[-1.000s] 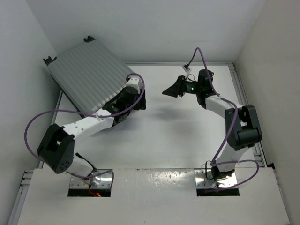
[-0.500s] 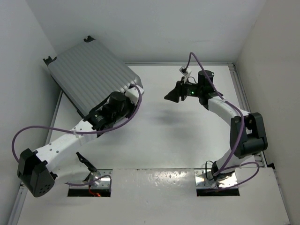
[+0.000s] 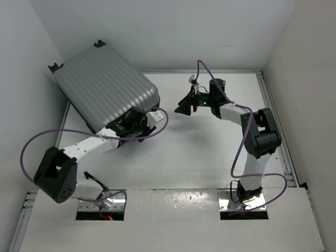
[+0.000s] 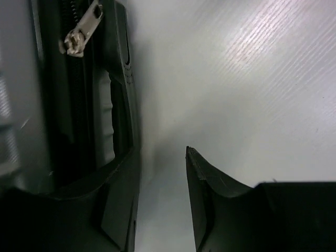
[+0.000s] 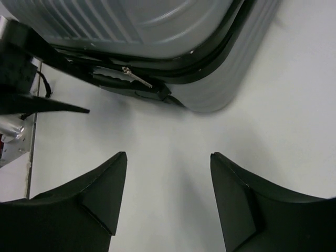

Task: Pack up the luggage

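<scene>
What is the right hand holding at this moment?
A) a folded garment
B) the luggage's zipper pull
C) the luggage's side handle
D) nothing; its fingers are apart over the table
D: in the right wrist view the right hand has its fingers spread with only bare table between them, short of the luggage and its zipper pull.

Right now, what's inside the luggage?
Nothing of the inside shows. The luggage has its two shells closed together; only the ribbed grey outside, the black seam with its zipper pull and the side handle are visible. Any contents are covered.
</scene>
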